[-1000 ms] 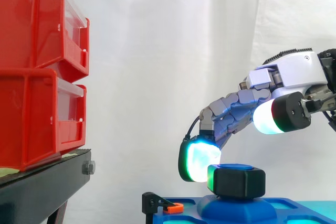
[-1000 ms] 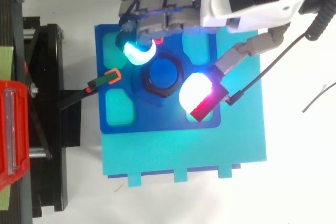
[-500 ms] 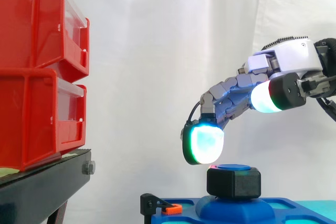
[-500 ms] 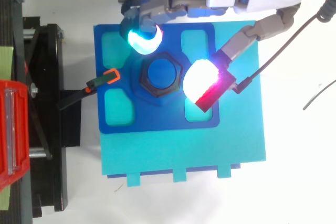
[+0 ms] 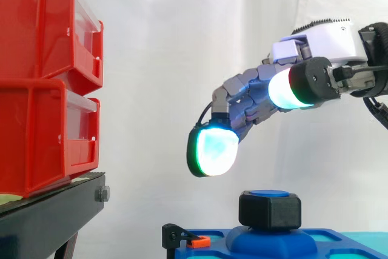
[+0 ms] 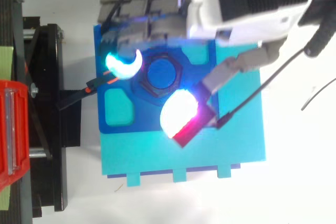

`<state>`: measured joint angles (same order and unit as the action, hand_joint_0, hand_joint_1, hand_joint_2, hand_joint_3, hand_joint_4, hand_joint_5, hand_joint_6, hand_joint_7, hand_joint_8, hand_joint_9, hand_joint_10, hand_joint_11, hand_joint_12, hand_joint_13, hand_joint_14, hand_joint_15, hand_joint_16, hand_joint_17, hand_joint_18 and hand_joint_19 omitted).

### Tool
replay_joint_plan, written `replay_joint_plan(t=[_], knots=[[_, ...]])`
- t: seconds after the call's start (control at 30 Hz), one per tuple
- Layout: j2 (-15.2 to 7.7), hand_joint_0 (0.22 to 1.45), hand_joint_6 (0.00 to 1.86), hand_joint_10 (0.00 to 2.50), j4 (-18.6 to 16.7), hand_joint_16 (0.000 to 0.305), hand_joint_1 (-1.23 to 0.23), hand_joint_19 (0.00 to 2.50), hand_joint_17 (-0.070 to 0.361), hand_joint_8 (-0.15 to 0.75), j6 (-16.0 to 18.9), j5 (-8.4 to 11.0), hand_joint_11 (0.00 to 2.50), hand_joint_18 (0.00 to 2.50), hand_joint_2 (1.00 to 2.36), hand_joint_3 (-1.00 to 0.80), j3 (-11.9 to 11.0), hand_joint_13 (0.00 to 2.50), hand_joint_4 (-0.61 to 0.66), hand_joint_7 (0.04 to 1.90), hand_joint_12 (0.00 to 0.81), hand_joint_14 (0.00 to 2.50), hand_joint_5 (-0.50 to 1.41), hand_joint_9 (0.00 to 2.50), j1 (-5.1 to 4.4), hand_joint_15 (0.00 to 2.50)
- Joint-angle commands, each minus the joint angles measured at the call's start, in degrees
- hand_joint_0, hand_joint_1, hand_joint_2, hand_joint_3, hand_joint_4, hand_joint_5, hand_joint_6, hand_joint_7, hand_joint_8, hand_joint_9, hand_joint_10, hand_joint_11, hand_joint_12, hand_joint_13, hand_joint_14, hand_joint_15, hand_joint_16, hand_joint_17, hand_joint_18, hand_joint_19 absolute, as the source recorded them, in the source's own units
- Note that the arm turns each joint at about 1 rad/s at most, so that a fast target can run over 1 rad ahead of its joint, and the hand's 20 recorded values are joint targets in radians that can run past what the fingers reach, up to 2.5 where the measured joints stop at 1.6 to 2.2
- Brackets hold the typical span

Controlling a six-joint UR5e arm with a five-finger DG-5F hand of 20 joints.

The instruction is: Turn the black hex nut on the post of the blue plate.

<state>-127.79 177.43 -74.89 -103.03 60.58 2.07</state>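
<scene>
Black and six-sided, the hex nut (image 5: 270, 210) sits on the blue post (image 5: 270, 193) in the middle of the blue plate (image 6: 144, 115). I see my robot hand (image 5: 324, 34) up in the air above it. Its fingers are spread loose and hold nothing. From the top, one glowing fingertip (image 6: 122, 64) is at 9 o'clock from the nut. The thumb pad (image 6: 178, 113) is at 5 o'clock. Red bins (image 5: 42, 83) stand at 9 o'clock, well apart.
</scene>
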Motion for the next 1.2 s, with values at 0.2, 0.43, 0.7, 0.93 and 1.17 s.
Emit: replay_joint_plan(t=[0.2, 0.43, 0.7, 0.93, 1.17], knots=[[0.0, 0.49, 0.5, 0.0, 2.83, 0.054, -0.25, 0.36, 0.122, 0.27, 0.18, 6.96, 0.0, 0.29, 1.0, -0.5, -0.02, 0.23, 0.27, 0.85, 0.357, 0.0, -0.17, 0.37, -4.79, 0.02], [0.0, 0.49, 0.5, 0.0, 4.15, 0.055, -0.25, 0.36, 0.123, 0.271, 0.18, 8.81, 0.0, 0.23, 1.0, -0.5, -0.02, 0.17, 0.28, 0.87, 0.36, 0.0, -0.17, 0.35, -6.2, 0.0], [0.0, 0.49, 0.5, 0.0, 5.12, 0.055, -0.25, 0.35, 0.124, 0.273, 0.18, 8.63, 0.0, 0.24, 1.0, -0.5, 0.07, 0.16, 0.3, 0.91, 0.359, 0.0, -0.16, 0.34, -6.55, 0.0], [0.0, 0.49, 0.5, 0.0, 6.17, 0.055, -0.25, 0.35, 0.124, 0.273, -0.17, 7.93, 0.0, 0.24, 1.0, -0.5, 0.07, 0.16, 0.3, 0.91, 0.358, 0.0, -0.16, 0.35, -5.76, 0.0], [0.0, 0.49, 0.5, 0.0, 5.29, 0.055, -0.25, 0.36, 0.123, 0.274, -0.61, 6.96, 0.0, 0.25, 1.0, -0.5, 1.12, 0.17, 0.3, 0.91, 0.358, 0.0, -0.16, 0.35, -4.97, 0.0]])
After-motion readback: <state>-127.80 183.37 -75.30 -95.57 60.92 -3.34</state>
